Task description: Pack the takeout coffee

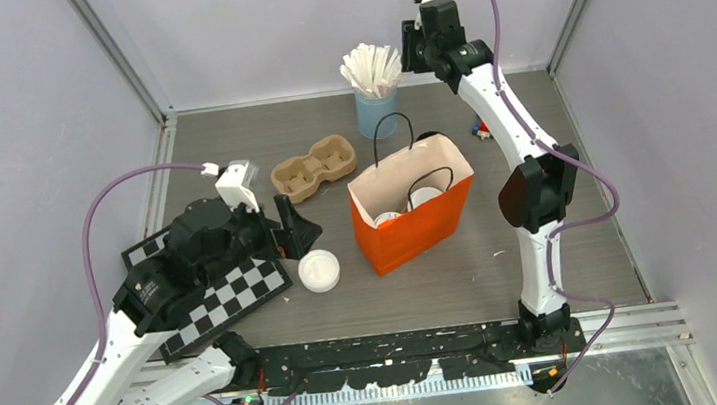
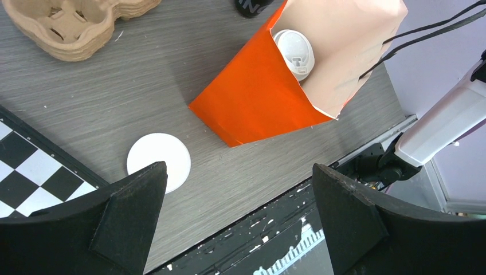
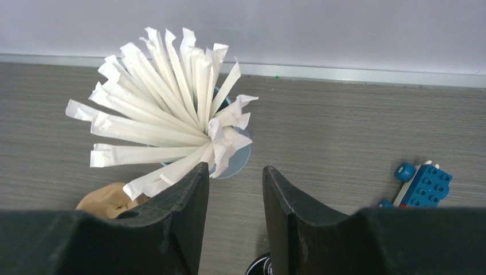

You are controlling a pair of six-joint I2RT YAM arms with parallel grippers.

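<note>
An orange paper bag [image 1: 415,225] stands open mid-table, and the white sip lids of two takeout coffee cups [image 1: 388,217] [image 1: 425,195] show inside it. The left wrist view shows the bag [image 2: 258,97] with one lidded cup [image 2: 294,51] in its mouth. My left gripper [image 1: 297,231] [image 2: 238,166] hangs wide open and empty, left of the bag and over the table. Beside its left finger a round white lid [image 1: 319,270] [image 2: 159,162] lies on the table. My right gripper [image 1: 414,54] [image 3: 235,167] is high at the back, jaws narrowly apart with nothing between them.
A light-blue cup of white stirrers [image 1: 377,110] [image 3: 172,120] stands just left of the right gripper. A cardboard cup carrier [image 1: 314,167] [image 2: 74,23] lies behind the left gripper. A checkerboard [image 1: 219,298] lies front left. Blue toy bricks [image 3: 424,183] lie back right.
</note>
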